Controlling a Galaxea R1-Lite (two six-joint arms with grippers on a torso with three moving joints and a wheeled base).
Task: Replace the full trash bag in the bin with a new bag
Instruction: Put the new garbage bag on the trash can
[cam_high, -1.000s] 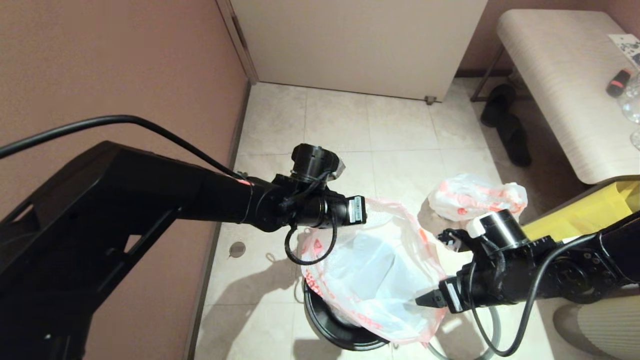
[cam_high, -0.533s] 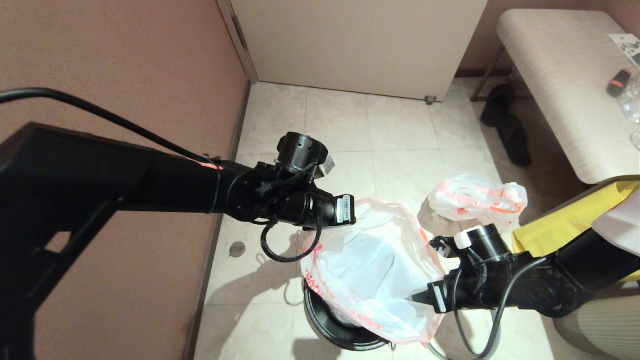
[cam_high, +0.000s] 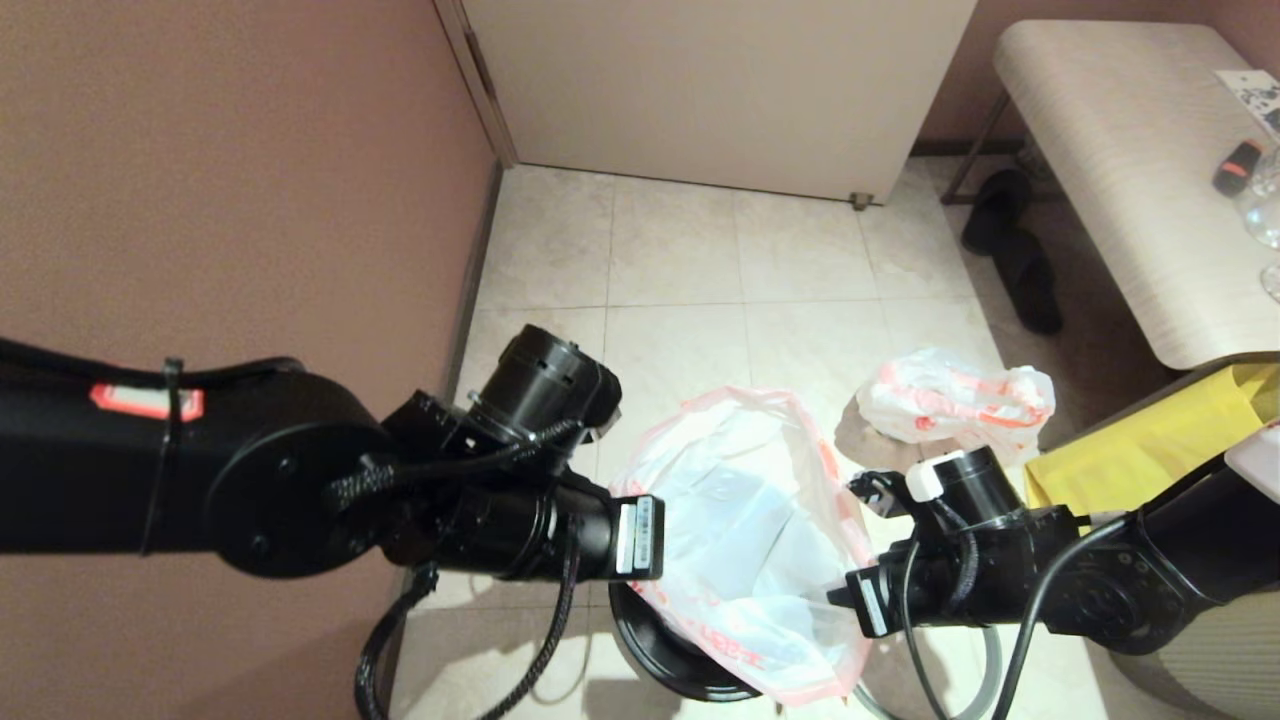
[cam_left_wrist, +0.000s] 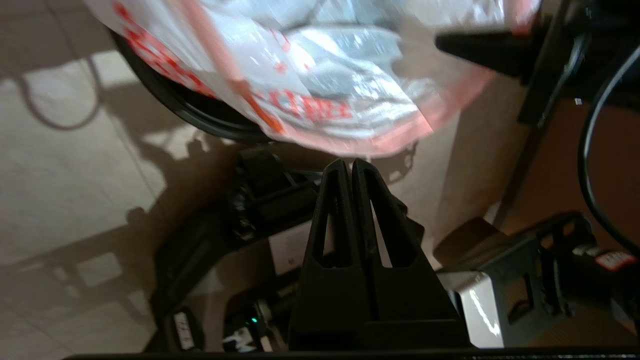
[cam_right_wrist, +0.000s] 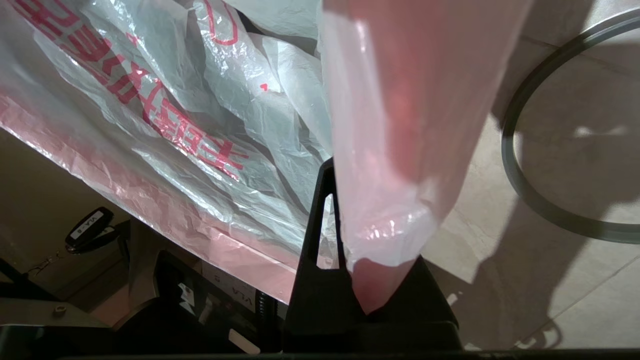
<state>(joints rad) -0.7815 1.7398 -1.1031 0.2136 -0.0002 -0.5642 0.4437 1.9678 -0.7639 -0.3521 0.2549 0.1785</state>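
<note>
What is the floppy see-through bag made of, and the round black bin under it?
The new bag looks like thin plastic film: translucent white, crinkled, glossy, with an orange-pink printed band at its mouth. The bin looks like hard, smooth plastic or painted metal; its black surface shines, but which one is unclear.

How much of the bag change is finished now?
Done: the full trash bag lies on the floor, outside the bin. In hand: the right gripper holds the new bag over the bin; the left gripper is shut, empty. Left: fitting the grey hoop.
</note>
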